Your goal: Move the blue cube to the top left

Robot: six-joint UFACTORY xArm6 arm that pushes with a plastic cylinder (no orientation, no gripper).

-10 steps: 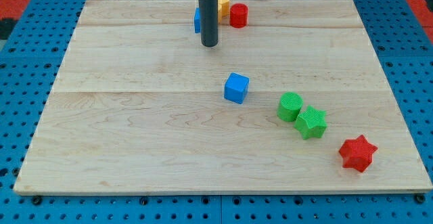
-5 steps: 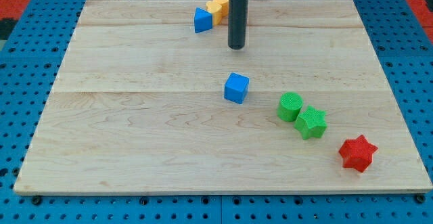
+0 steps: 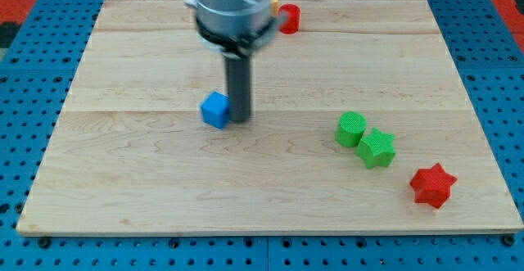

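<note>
One blue cube (image 3: 215,110) sat left of frame centre, my tip (image 3: 240,120) touching its right side; plain rod, nothing gripped. Pushing step looked underway. Cube remained well short of upper left of board (image 3: 123,25). Next move likely called for pushing from lower right.

On the wooden table (image 3: 131,181), my tip (image 3: 240,119) stands just to the view's right of the blue cube (image 3: 215,110), touching or nearly touching it, a little left of the middle. Toward the view's right, the green cylinder (image 3: 350,129) sits against the green star block (image 3: 377,148), with the red star block (image 3: 432,186) further right and lower, apart from them. At the view's top, the red cylinder (image 3: 288,18) lies right of my arm's body (image 3: 229,5).
</note>
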